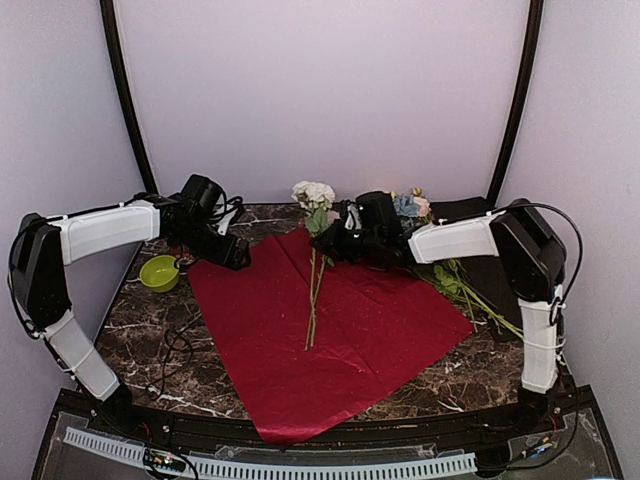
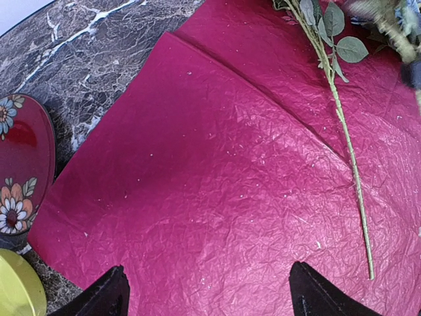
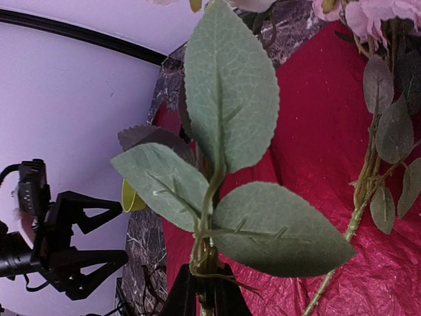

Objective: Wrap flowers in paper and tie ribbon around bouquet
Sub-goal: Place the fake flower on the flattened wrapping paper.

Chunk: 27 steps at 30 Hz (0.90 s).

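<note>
Top external: the paper (image 1: 340,340) lies flat mid-table, a white rose stem (image 1: 316,262) across it. Left wrist: the left gripper (image 2: 207,299) hangs wide open above the paper's left part. Right wrist: the right gripper (image 3: 205,296) pinches a leafy stem (image 3: 230,118), best laid beside the first, blossoms far

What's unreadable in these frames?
Right wrist: right gripper, jaws' tips just above the bottom edge, behind the leafy stem.
Top: blue and pink flowers, partly behind the right arm.
Left wrist: floral plate, cut by the left edge; blossoms top right blurred.
Top: thin dark strand, too thin to tell ribbon from cable.
</note>
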### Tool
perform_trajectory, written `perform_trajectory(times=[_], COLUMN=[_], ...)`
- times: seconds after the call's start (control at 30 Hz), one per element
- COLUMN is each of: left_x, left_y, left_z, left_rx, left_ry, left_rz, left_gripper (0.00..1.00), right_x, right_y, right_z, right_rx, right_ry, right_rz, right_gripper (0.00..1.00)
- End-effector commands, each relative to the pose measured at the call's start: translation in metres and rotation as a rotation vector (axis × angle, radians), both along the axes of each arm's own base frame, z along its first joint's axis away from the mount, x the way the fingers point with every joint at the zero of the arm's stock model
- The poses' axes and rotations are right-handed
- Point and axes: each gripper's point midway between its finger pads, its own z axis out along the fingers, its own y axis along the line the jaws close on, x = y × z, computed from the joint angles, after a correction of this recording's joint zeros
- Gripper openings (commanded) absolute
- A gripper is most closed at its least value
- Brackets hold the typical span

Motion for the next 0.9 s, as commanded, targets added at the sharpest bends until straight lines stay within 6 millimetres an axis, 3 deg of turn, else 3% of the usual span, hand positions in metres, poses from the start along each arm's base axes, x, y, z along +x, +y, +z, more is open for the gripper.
perform_trajectory(times=[0.0,0.17,0.2,0.23,0.27,0.33,0.5,0.6,0.7,0.77,0.87], left_x=[-0.002,-0.003,-0.003,-0.003,-0.003,-0.003,-0.003,-0.004,-0.004,-0.003,-0.003], left_y=[0.005,0.004,0.005,0.005,0.005,0.005,0.005,0.004,0.005,0.005,0.004], left_z=[0.011,0.011,0.011,0.011,0.01,0.01,0.008,0.008,0.008,0.008,0.009], left_rx=[0.002,-0.003,0.0,0.002,0.002,0.003,0.006,0.004,0.01,0.011,0.008], left_ry=[-0.033,-0.03,-0.032,-0.034,-0.032,-0.029,-0.026,-0.019,-0.024,-0.025,-0.024], left_rz=[0.005,0.0,0.0,0.0,0.0,-0.003,-0.004,-0.011,-0.006,-0.007,-0.011], left_gripper=[0.86,0.86,0.86,0.86,0.86,0.86,0.86,0.86,0.86,0.86,0.86], right_x=[0.009,0.014,0.013,0.011,0.01,0.01,0.005,0.003,0.012,0.013,0.003], right_y=[0.021,0.031,0.031,0.03,0.028,0.021,-0.014,-0.058,-0.141,-0.198,-0.268], right_z=[0.005,-0.031,-0.033,-0.033,-0.031,-0.021,0.031,0.065,0.058,0.046,0.018], right_rx=[0.041,-0.071,-0.083,-0.104,-0.121,-0.19,-0.389,-0.511,-0.7,-0.791,-0.898], right_ry=[0.0,0.031,0.034,0.019,0.003,-0.061,-0.258,-0.352,-0.273,-0.179,-0.036], right_rz=[-0.057,-0.055,-0.045,-0.031,-0.024,-0.007,0.026,0.0,-0.121,-0.197,-0.258], right_gripper=[0.0,0.0,0.03,0.16,0.27,0.38,0.54,0.54,0.43,0.43,0.42])
